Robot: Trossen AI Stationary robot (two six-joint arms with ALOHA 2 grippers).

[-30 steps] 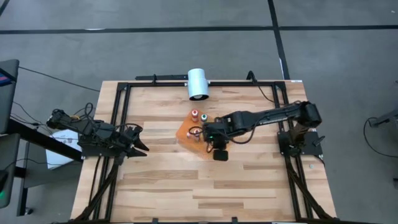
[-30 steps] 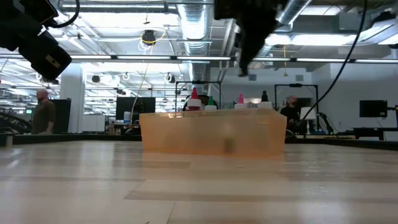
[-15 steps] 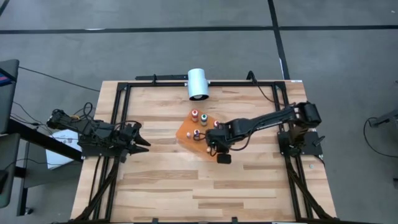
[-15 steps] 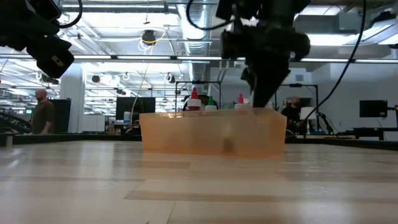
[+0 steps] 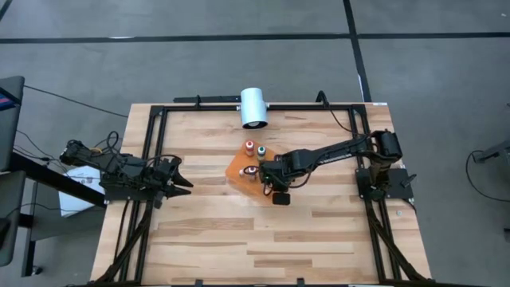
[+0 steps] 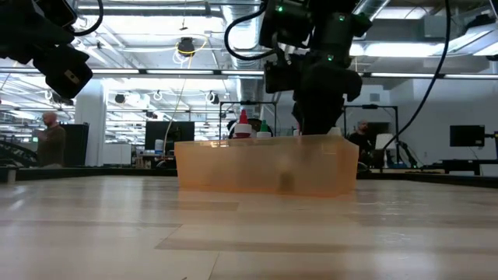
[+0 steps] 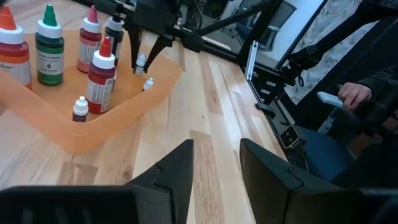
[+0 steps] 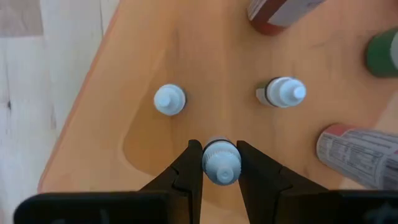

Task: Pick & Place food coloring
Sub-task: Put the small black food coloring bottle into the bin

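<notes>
Right gripper (image 8: 220,163) fingers pinch a white-capped bottle (image 8: 221,160) inside the orange tray (image 8: 93,124), mid-desk toward the far edge. Lift straight up, clear of neighbouring bottles. Left gripper (image 7: 214,165) waits spread at the left edge.

Orange tray (image 7: 134,102), red-capped bottle (image 7: 101,74), green bottle (image 7: 49,46), pale wooden table (image 5: 319,231).

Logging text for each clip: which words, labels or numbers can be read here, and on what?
None can be read.
Green bottle: label print, too small.
Orange-capped bottle: label print, too blurred.
Lying bottle: fine print, blurred.
Right tool and its small bottle: no text.
</notes>
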